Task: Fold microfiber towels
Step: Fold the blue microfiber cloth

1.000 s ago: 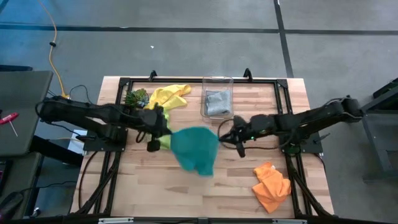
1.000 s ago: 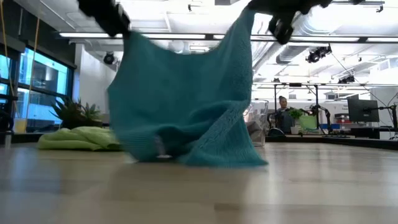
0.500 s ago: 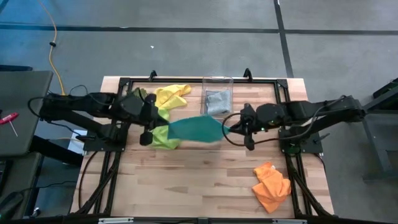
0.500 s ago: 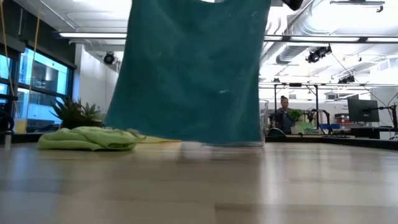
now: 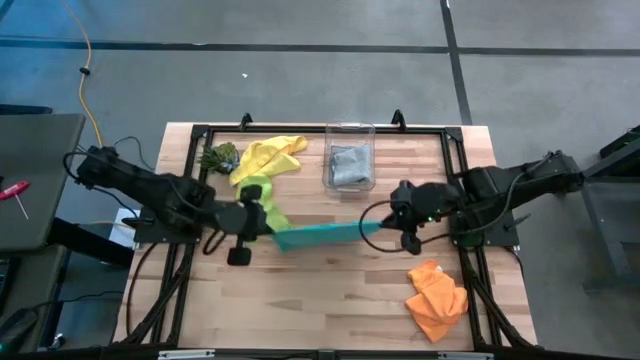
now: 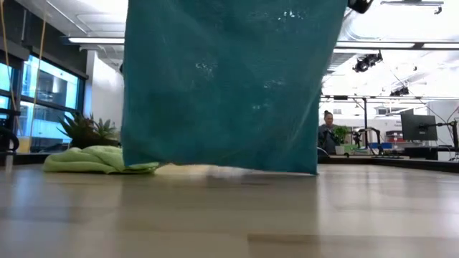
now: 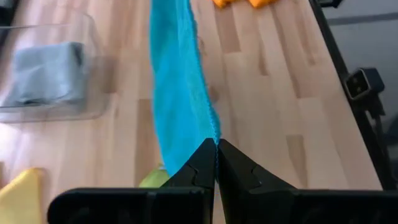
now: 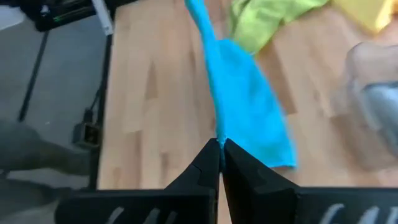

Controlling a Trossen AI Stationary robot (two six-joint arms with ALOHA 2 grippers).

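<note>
Two corners are being pinched: I'm holding the teal towel (image 5: 320,236) stretched left-right over mid-table, left gripper (image 5: 262,226) and right gripper (image 5: 393,226) each clamping one end, hem hanging just above the wood, lay-down next.

Robotics lab: ceiling ducts (image 6: 401,32), monitor (image 6: 418,127)

Both dark, jointed arms reached in over the middle of the table from opposite sides, raised clear of its surface. The left gripper (image 5: 268,229) was pinched tight on one upper corner of the soft teal microfiber towel (image 5: 322,234), fingers pressed together. The right gripper (image 5: 385,224) faced it, clamped the same way on the other corner, the cloth stretched between them.
</note>
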